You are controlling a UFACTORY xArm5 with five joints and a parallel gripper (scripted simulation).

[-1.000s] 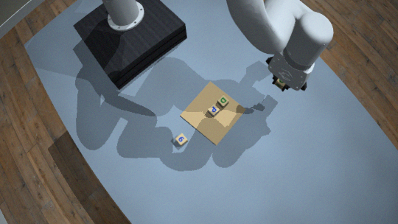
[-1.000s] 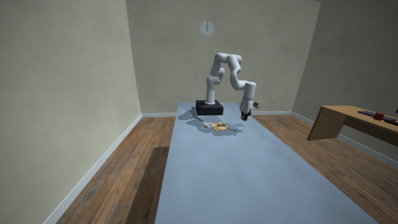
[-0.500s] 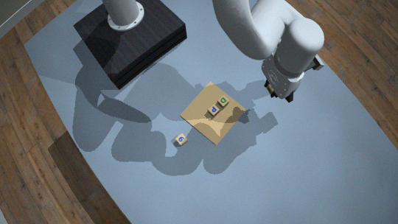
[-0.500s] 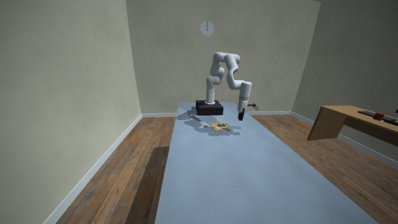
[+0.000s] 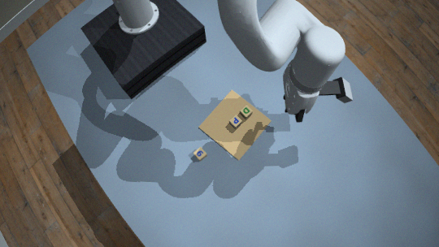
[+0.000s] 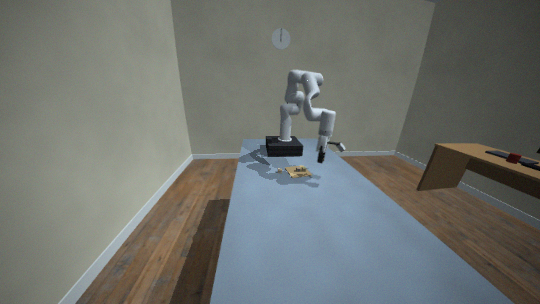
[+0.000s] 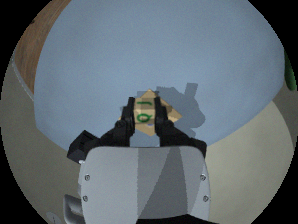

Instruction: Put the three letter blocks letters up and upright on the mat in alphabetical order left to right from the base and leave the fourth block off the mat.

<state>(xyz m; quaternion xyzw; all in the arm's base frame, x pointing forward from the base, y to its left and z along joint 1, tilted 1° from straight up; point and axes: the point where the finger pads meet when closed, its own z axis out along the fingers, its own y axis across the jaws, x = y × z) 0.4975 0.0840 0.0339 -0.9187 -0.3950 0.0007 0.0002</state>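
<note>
The block with a green D (image 5: 245,111) and the block with a blue P (image 5: 236,121) lie flat on the tan mat (image 5: 215,126) (image 7: 172,116), close together. From the robot's base, D is left of P. A block with a blue 6 or 9 (image 5: 199,153) (image 6: 279,170) lies on the table, off the mat. My gripper (image 5: 299,116) (image 6: 321,157) (image 7: 144,105) is shut on a block with a green Q (image 7: 143,117), held in the air; another of its faces shows a green mark like a J. In the top view the gripper hides this block.
The black robot base (image 5: 150,45) (image 6: 284,146) stands behind the mat on the blue table (image 5: 345,175) (image 6: 310,230). Arm shadows fall across the mat and table. A wooden desk (image 6: 452,160) stands beyond the table's right side.
</note>
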